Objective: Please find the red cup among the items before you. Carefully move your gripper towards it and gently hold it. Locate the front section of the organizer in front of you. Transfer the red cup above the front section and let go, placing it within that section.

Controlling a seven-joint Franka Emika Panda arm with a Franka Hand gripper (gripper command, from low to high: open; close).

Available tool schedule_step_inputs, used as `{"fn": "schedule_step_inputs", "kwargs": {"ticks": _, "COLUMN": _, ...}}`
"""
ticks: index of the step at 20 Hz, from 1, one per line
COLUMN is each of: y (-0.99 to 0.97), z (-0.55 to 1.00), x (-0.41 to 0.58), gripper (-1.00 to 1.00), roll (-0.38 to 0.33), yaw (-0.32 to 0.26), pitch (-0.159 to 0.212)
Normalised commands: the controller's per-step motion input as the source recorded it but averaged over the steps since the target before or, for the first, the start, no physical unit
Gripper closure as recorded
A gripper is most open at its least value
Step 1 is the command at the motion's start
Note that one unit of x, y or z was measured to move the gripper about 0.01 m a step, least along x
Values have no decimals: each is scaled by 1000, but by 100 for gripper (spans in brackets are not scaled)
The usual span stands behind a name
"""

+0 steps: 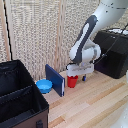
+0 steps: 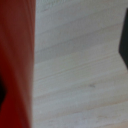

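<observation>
I see red cup [image 1: 73, 81] upright on wood table, gripper [image 1: 76, 75] right over its rim; black organizer [image 1: 20, 100] well apart, tagged front section [image 1: 22, 111] nearest camera.

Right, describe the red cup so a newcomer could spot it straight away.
Start at the big black fabric box at the exterior view's left, then go right past the shallow blue bowl and the upright dark blue board. The red cup stands on the wooden table just beyond, directly under the arm's tool. It is the only red thing, small and tapered.
</observation>
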Motion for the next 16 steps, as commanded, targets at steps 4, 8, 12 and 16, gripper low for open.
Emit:
{"fn": "schedule_step_inputs", "kwargs": {"ticks": 4, "y": 0, "z": -207, "x": -22, "gripper": 100, "roll": -8, "yaw": -22, "pitch": 0}}
{"fn": "schedule_step_inputs", "kwargs": {"ticks": 8, "y": 0, "z": 96, "x": -14, "gripper": 100, "roll": -12, "yaw": -70, "pitch": -41}}
{"fn": "schedule_step_inputs", "kwargs": {"ticks": 12, "y": 0, "z": 787, "x": 18, "gripper": 100, "roll": 7, "yaw": -59, "pitch": -53}}
{"fn": "schedule_step_inputs", "kwargs": {"ticks": 16, "y": 0, "z": 1000, "x": 39, "gripper": 100, "roll": 43, "yaw": -3, "pitch": 28}}
